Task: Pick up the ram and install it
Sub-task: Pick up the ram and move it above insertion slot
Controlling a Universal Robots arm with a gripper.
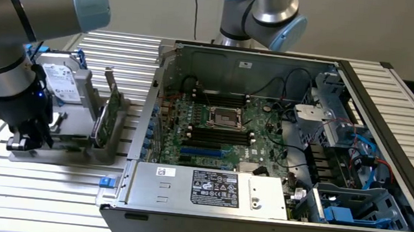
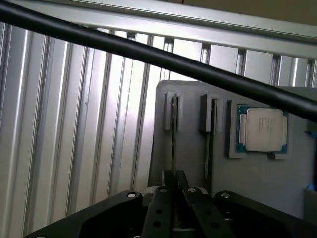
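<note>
Exterior view's left has the gripper (image 1: 23, 141) down at a grey holder (image 1: 59, 157), where a silver hard drive (image 1: 65, 85) and a tall green card (image 1: 108, 114) stand just beside it; the open computer case (image 1: 219, 64) lies to the right. On the wrist view, the fingers pinch the ram (image 2: 174, 129), which stands edge-on in a holder slot, with a processor (image 2: 261, 130) seated nearby.
</note>
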